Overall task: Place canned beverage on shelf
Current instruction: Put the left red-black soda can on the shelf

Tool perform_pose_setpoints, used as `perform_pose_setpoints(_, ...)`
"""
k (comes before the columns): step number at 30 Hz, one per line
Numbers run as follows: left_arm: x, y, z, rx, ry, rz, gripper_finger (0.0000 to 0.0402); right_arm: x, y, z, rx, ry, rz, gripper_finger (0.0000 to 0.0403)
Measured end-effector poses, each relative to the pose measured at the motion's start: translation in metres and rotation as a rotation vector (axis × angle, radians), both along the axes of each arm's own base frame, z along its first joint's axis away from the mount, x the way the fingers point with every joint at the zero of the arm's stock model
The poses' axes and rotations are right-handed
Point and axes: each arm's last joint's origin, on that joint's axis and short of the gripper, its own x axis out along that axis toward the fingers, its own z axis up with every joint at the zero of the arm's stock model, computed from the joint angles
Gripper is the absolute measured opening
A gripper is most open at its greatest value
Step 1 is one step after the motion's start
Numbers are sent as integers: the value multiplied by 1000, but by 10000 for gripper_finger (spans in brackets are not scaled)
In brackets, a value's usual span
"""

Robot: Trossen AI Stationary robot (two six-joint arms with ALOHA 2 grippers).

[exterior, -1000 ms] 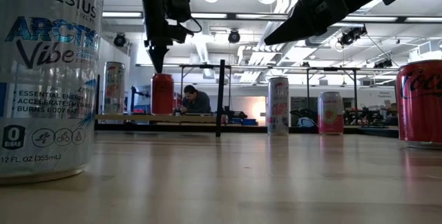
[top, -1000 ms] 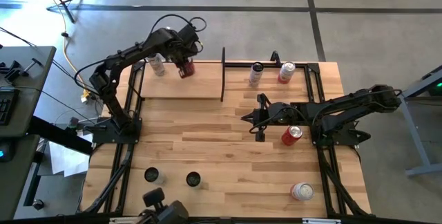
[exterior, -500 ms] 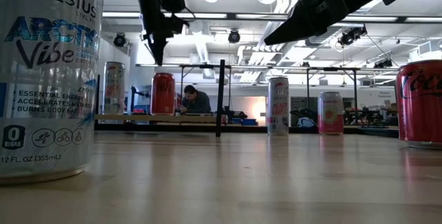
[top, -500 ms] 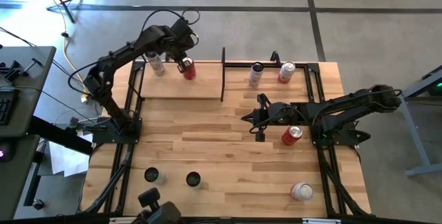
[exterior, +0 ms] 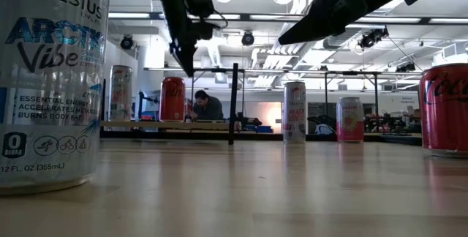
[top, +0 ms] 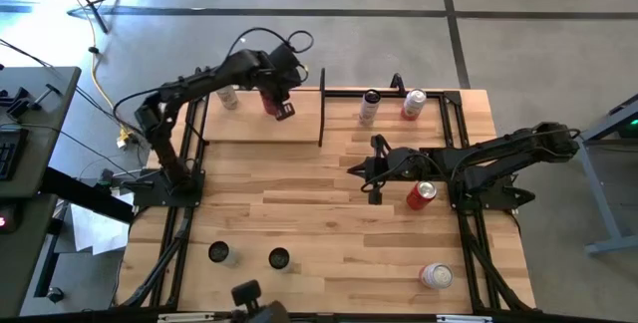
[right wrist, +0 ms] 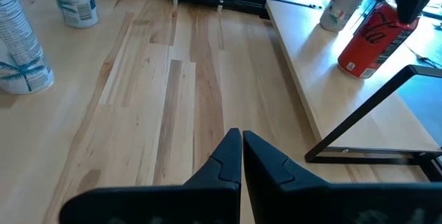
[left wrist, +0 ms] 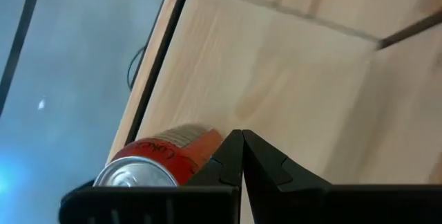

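The shelf (top: 249, 129) is a light-wood board with black uprights at the table's far left. A red can (top: 269, 100) stands upright on it on its base, next to a white can (top: 229, 97). The red can also shows in the low view (exterior: 172, 99) and the left wrist view (left wrist: 162, 156). My left gripper (top: 286, 112) is shut and empty. It hovers above the shelf just right of the red can, and shows in the low view (exterior: 189, 71) and the left wrist view (left wrist: 242, 135). My right gripper (top: 376, 197) waits shut and empty above the table's middle, as its wrist view (right wrist: 242, 135) shows.
Two cans (top: 370, 106) (top: 413, 104) stand at the far edge, right of the shelf's black upright (top: 321, 109). A red can (top: 421, 195) stands beside the right arm. One can (top: 436, 276) is near the front right corner, and two (top: 218, 253) (top: 278, 258) are near the front left.
My left gripper has swung from just above the red can toward the table's right edge, so it now hangs beside the can rather than over it. The red can has stayed upright on the shelf.
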Motion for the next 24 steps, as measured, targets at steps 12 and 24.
perform_pose_setpoints(12, -2, 41, -25, 65, 7, 209, 0, 0, 0, -1, -3, 9, 1, 0)
perform_pose_setpoints(24, -11, 50, -25, 143, 51, 334, 0, -1, 0, -1, -3, 15, 0, 0)
